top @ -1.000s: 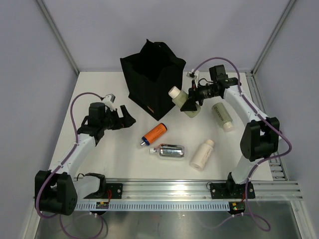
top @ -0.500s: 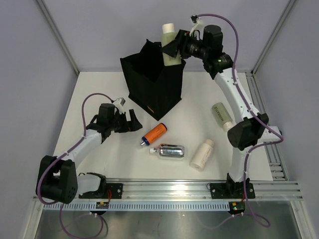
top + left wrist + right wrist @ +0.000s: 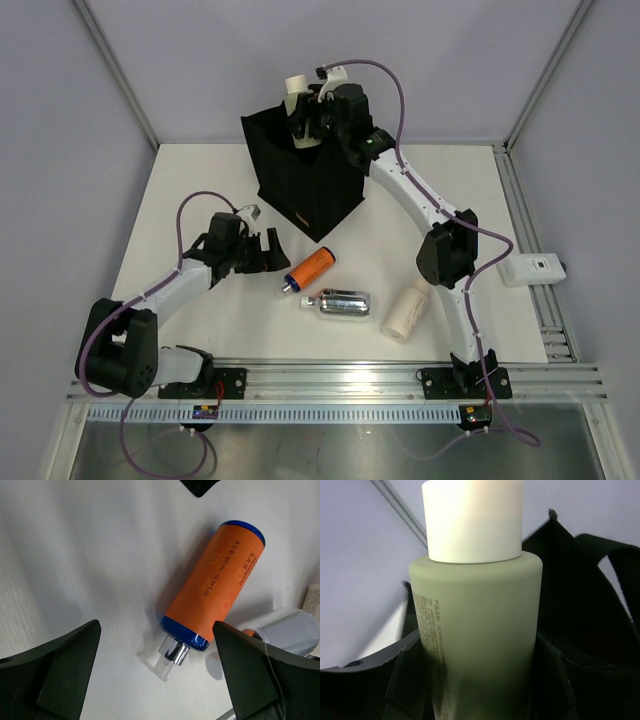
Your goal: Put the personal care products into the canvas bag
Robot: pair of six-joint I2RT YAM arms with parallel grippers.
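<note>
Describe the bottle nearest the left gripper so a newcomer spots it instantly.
Find the big black canvas bag at the back. Just before it, by the left gripper, lies the orange bottle. Its neighbours are a silver bottle and a cream bottle; only it has blue ends.

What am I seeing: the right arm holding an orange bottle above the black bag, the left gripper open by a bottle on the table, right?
Nearly. The right gripper holds a sage-green bottle, not an orange one, as the right wrist view shows. It is above the black bag; the open left gripper is by the orange bottle on the table.
</note>
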